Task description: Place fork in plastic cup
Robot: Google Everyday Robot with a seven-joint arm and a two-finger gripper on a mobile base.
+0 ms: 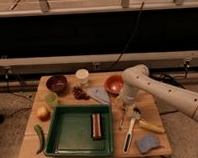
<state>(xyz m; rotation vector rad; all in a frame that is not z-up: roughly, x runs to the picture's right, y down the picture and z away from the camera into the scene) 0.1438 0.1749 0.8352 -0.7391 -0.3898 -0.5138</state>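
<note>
The gripper (pixel 126 106) hangs low over the right part of the wooden table (pixel 31 147), between the green tray (pixel 75 132) and the dish brush (pixel 131 129). Its 2 fingers are spread apart and hold nothing. The pale arm (pixel 163 92) reaches in from the right and bends down sharply just right of the orange bowl (pixel 114 84).

The fork (pixel 122 121) lies flat on the table just near of the gripper. It is a thin pale sliver between the tray's right wall and the brush handle, and whether the fingers touch it I cannot tell.

The plastic cup (pixel 51 99) stands upright well apart from it, across the table at the tray's far left corner (light green, nothing sticking out of it). Just near of the cup sits an apple (pixel 42 113), and nearer still a green pepper (pixel 39 138).

Along the far edge stand a dark bowl (pixel 56 83) and a white jar (pixel 82 76). A grey cloth (pixel 99 95) lies between the jar and the orange bowl.

A brown bar (pixel 96 126) lies in the tray near its right wall. Right of the brush are 1 yellow stick (pixel 151 127) and 1 blue sponge (pixel 146 143).
</note>
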